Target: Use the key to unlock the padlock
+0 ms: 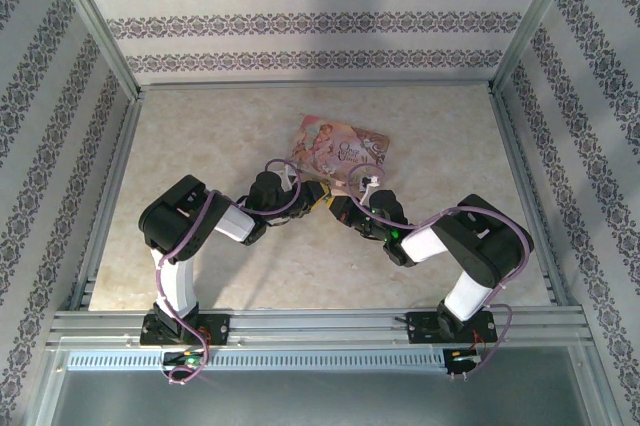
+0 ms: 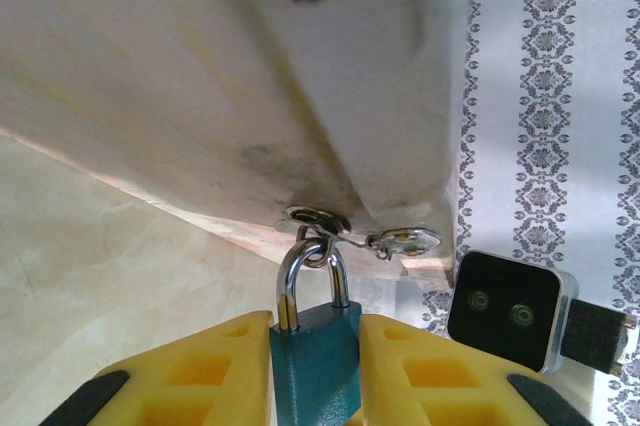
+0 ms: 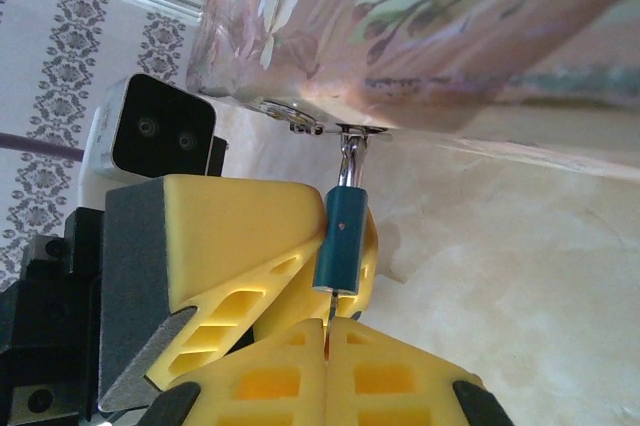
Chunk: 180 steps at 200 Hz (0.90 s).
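- The padlock (image 2: pixel 315 371) hangs at the lower edge of the box (image 2: pixel 200 96), just above the surface (image 2: pixel 90 276). Its shackle (image 2: pixel 288 281) passes through a small metal hasp (image 2: pixel 318 218) on the box.
- The left end effector (image 2: pixel 317 331) has its yellow fingers (image 2: pixel 220 366) pressed against both flat sides of the teal body and is holding it.
- The right end effector (image 3: pixel 328 331) is pinched fully together on a thin sliver of metal, which I take for the key (image 3: pixel 328 304). The sliver meets the underside of the padlock.
- Very little key shows between fingertips and lock. If it is not seated all the way, a turn could twist it out of the keyway or make it slip in the grip.
- The lock is tethered to the box. Turning force could rotate the body inside the left grip, or drag the box across the surface if it is light.
- The two end effectors sit almost against each other under the box, so a wrist roll on the right could knock into the left fingers.
- From above, the box lid shows curly lettering among its pink floral print, reading "Once Upon a Time". I can make out no brand or marking on the padlock or key.
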Each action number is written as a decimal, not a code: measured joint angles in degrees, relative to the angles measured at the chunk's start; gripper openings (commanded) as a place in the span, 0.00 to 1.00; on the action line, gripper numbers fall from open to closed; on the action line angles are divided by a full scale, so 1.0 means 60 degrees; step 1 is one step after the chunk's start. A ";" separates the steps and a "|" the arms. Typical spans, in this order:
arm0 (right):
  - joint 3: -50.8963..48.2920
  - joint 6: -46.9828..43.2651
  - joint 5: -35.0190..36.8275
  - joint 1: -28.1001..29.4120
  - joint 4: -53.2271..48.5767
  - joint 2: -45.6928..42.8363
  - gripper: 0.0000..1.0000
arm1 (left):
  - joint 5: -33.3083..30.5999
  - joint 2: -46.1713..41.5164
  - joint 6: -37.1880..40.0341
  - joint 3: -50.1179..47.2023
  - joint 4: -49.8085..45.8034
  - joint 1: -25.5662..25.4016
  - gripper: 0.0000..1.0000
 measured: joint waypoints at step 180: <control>-0.0652 0.0973 0.0619 0.0062 0.0273 -0.0729 0.20 | -0.0324 -0.0255 -0.0433 0.0018 -0.0189 -0.0069 0.15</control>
